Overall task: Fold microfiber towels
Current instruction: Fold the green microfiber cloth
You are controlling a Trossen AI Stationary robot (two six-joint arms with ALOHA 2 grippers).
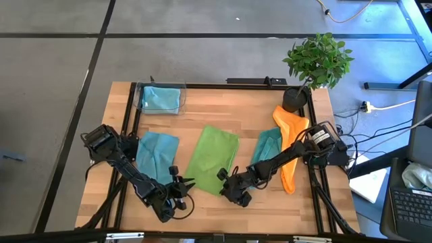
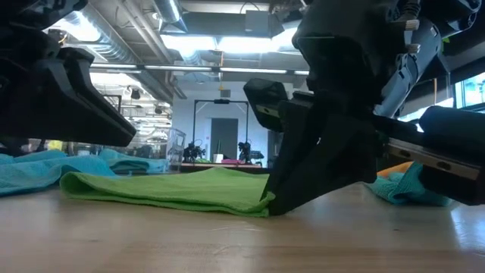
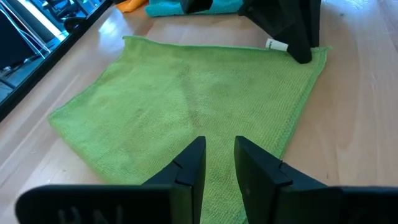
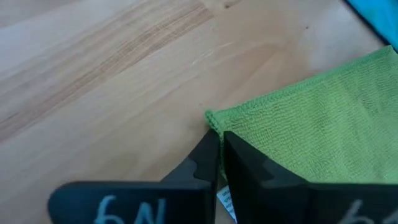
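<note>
A lime green towel lies flat in the middle of the table. My left gripper is at its near left corner, its fingers a narrow gap apart above the cloth. My right gripper is at the near right corner, its fingers nearly together on the cloth; in the low view its tip is down on the towel's end. A light blue towel lies to the left. A teal towel and an orange towel lie to the right. My left gripper is above the green towel's near left corner, coming in from the near left. The corner's tip is hidden under the fingers. The towel stays flat on the table. My right gripper pinches the near right corner's edge between its two fingers, beside a white tag. The fingers slant down from the right. The corner rests on the table, and the towel lies slack.
A clear container holding another light blue towel stands at the far left. A potted plant stands at the far right corner. Bare wood lies along the near edge. A black frame rails the table's sides.
</note>
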